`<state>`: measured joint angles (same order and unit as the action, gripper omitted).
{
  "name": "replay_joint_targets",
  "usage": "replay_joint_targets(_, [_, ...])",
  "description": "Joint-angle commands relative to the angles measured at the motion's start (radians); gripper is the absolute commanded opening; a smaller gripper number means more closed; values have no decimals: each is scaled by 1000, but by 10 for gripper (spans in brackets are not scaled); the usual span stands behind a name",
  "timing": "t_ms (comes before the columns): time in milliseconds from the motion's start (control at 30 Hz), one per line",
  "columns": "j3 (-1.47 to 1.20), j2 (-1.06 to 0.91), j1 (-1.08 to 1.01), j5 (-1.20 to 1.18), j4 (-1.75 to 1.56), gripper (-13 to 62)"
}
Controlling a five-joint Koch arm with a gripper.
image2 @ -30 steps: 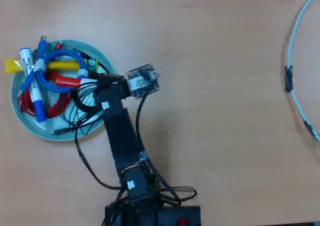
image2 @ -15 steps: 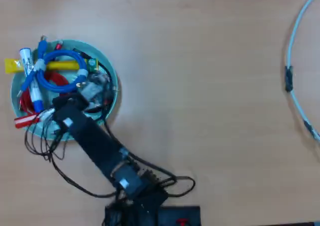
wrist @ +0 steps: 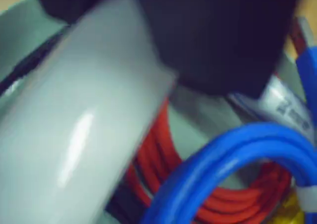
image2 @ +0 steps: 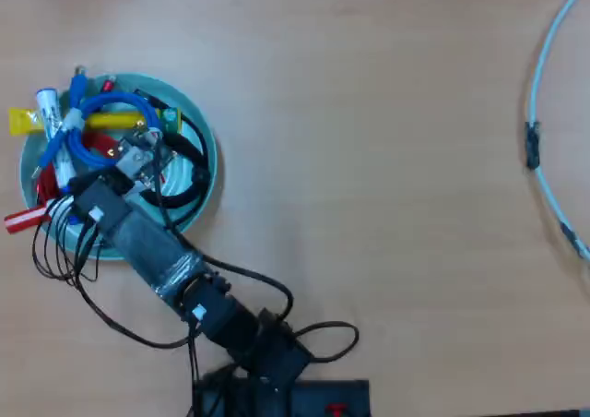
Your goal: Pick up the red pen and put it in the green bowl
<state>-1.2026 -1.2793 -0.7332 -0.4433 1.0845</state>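
Observation:
The green bowl [image2: 208,155] sits at the left of the overhead view, full of cables and markers. My gripper [image2: 63,205] hovers over its lower left part, shut on the red pen [image2: 22,220]. The pen lies nearly level, and its red cap pokes out past the bowl's left rim over the table. In the wrist view the pen's white barrel [wrist: 74,125] fills the left half as a blurred diagonal, with a black jaw above it. Below it are the coiled red cable [wrist: 158,154] and a bare patch of bowl [wrist: 198,117].
In the bowl lie a blue cable [image2: 103,146], a white marker with blue cap [image2: 53,133], a yellow marker [image2: 118,120] and black leads [image2: 187,175]. My arm [image2: 171,265] runs from the base at the bottom edge. A pale hoop-like cable [image2: 542,113] curves at the right.
The arm has swung left across the bowl, taking the red pen from the bowl's middle to its left rim. The red cap has slid further out over the table.

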Motion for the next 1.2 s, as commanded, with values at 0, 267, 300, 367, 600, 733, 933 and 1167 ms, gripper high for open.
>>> replay_joint_targets(0, [104,3,9,-21,-123,-73])
replay_joint_targets(267, [100,40,2,-60,-147,-75])
replay_joint_targets(300, [100,44,2,-60,-147,-75])
replay_joint_targets(367, [97,60,5,-60,-146,-74])
replay_joint_targets(600, [92,69,3,-57,-147,-28])
replay_joint_targets(733, [91,83,2,-58,-146,54])
replay_joint_targets(933, [91,89,2,-60,-144,142])
replay_joint_targets(1167, [91,91,5,-58,-143,160])
